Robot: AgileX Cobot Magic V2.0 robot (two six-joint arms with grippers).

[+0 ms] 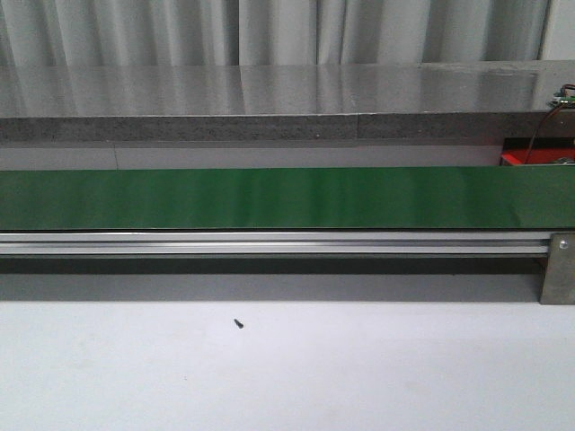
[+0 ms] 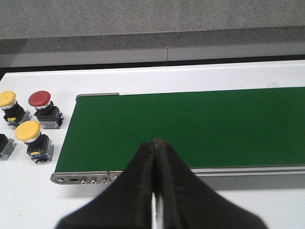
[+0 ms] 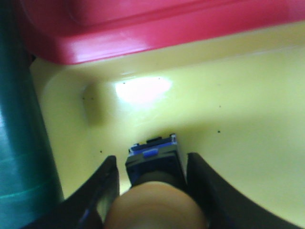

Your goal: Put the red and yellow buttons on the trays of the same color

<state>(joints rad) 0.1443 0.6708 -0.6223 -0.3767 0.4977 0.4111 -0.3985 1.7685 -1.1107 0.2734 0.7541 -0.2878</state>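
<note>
In the right wrist view a yellow button with a blue-grey base sits between the fingers of my right gripper. The fingers flank its cap with no gap showing. It hangs low over the floor of the yellow tray, and the red tray borders that tray beyond it. In the left wrist view my left gripper is shut and empty above the near end of the green belt. Beside that belt end stand a red button and two yellow buttons. Neither gripper shows in the front view.
The green conveyor belt with its aluminium rail crosses the front view, a grey ledge behind it. A small black speck lies on the white table. A red edge shows at the far right. Another button is cut off by the left wrist view's edge.
</note>
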